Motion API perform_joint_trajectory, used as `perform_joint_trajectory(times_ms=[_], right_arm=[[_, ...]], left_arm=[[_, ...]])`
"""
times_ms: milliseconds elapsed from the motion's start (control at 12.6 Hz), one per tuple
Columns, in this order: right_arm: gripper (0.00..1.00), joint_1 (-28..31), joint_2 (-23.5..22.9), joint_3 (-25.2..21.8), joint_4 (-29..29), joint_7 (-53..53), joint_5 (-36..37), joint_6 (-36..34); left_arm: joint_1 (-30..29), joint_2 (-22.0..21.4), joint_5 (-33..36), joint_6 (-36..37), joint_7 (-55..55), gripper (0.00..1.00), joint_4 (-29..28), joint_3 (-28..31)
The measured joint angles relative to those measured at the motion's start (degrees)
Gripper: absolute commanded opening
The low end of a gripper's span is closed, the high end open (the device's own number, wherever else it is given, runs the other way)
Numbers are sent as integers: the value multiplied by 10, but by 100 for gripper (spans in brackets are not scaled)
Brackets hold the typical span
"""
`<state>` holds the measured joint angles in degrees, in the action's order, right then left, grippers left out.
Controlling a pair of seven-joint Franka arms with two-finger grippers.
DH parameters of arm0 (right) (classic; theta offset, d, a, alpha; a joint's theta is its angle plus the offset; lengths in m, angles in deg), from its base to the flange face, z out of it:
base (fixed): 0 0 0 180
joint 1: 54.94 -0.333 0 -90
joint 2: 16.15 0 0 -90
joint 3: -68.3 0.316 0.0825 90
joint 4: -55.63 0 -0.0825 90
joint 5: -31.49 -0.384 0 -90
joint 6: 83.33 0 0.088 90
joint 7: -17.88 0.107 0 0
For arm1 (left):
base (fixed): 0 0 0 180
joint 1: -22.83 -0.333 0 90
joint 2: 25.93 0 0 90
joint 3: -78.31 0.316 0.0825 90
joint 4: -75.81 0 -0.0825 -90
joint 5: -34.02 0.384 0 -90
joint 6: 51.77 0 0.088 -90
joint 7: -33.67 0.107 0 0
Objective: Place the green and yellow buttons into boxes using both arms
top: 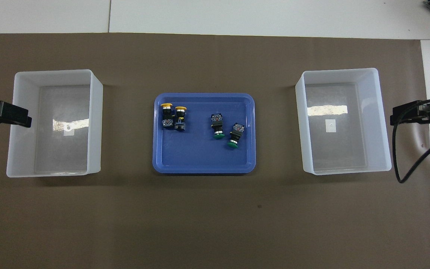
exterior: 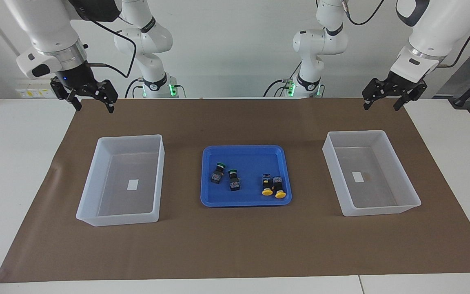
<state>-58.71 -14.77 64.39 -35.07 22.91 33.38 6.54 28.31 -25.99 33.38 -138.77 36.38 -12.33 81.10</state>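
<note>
Two yellow buttons [exterior: 273, 187] [top: 173, 115] lie side by side in the blue tray [exterior: 243, 148] [top: 203, 96], toward the left arm's end. Two green buttons [exterior: 226, 176] [top: 226, 130] lie in the tray toward the right arm's end. One translucent white box [exterior: 382, 210] [top: 95, 123] stands at the left arm's end, another [exterior: 116, 218] [top: 301, 123] at the right arm's end; both hold no buttons. My left gripper [exterior: 382, 107] [top: 21, 118] is open and raised by its box. My right gripper [exterior: 94, 107] [top: 398, 116] is open and raised by its box. Both arms wait.
A brown mat [exterior: 235, 245] covers the white table under the tray and boxes. Two slimmer white arms with green-lit bases [exterior: 159, 87] [exterior: 306, 87] stand at the robots' edge. A black cable [top: 411, 164] loops down from the right arm.
</note>
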Motion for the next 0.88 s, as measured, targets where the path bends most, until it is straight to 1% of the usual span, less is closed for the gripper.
perform_joint_trajectory(times_ms=[876], right_arm=[[100,-3,4,10,-4,0,0,-1]], left_arm=[[0,0,0,0,0,100,0,0]])
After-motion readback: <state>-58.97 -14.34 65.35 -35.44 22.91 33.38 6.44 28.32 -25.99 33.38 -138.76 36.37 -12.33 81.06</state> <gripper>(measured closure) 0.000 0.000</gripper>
